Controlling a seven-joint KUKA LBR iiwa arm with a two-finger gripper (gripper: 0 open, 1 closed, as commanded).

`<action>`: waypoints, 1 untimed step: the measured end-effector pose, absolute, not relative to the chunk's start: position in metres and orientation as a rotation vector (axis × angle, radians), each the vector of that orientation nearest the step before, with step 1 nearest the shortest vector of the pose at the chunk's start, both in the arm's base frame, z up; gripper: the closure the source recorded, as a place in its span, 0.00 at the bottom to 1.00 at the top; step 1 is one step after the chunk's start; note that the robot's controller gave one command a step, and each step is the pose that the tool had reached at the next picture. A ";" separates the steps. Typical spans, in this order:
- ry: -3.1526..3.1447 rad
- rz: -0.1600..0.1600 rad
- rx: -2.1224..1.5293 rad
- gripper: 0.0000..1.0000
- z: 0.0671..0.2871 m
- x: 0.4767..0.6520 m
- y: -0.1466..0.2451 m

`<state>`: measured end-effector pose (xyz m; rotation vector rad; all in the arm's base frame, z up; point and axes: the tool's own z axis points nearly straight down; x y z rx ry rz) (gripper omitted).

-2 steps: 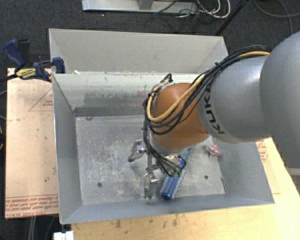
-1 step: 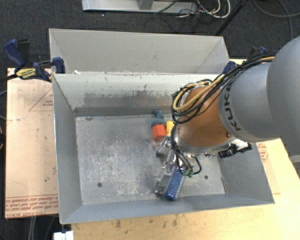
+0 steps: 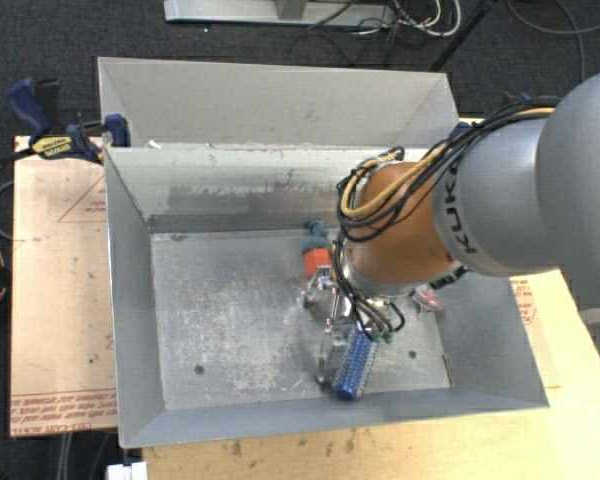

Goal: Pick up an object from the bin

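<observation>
Dark carpet (image 3: 80, 18) is seen around a grey metal bin (image 3: 220, 318), whose floor is largely bare toward the view's left. In the camera view, the few loose things are gathered right of the middle. A blue studded bar (image 3: 355, 364) is laid near the front wall, a small orange piece (image 3: 318, 259) with a teal bit (image 3: 315, 232) behind it is set toward the back wall, and a pink scrap (image 3: 430, 301) is glimpsed at the arm's edge. The pincer (image 3: 330, 353) is held low over the bin floor. The blue bar is found just beside it, on the side toward the view's right, so close that contact cannot be ruled out. The bar's long axis is laid from upper right to lower left, roughly along the pincer's own length as seen from above. Whether the pincer is open or closed cannot be told, nor whether the bar is gripped. The arm (image 3: 520, 198) is extended in from the right, its orange-covered wrist (image 3: 395, 228) is bent steeply downward, and cables (image 3: 380, 183) are looped around it. The blue bar is judged the likeliest thing to be picked, and the coming move is judged to depend on the pincer being centred across the bar's narrow width.
</observation>
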<state>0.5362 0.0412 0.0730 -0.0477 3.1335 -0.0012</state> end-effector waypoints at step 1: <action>3.135 -0.005 -0.096 0.00 0.096 0.487 -0.040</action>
